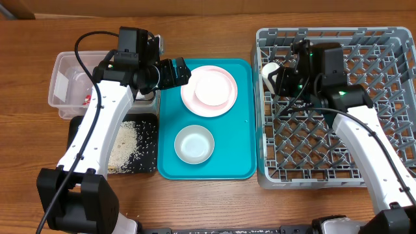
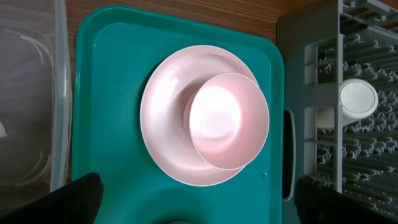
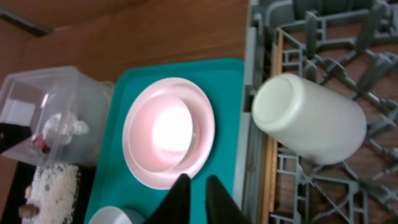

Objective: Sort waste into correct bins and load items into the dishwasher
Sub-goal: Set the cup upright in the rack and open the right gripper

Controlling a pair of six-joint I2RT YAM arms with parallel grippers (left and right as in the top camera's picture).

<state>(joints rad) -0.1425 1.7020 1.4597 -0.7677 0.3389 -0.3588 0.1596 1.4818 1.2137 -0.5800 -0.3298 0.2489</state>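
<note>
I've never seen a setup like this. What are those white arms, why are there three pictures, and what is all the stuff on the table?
The white arms are two robot arms, each ending in a two-finger gripper. One picture comes from a camera above the table; the other two come from small cameras on each wrist, looking down past the fingers.

On the table lies a teal tray with a pink plate, which has a smaller pink dish on it, and a small white bowl. At left are a clear tub holding a tissue and a red wrapper, and a black tray with rice scraps. At right is a grey dish rack with a white cup in it.

The left gripper hovers by the plate, holding nothing. The right gripper is beside the cup but isn't gripping it.
</note>
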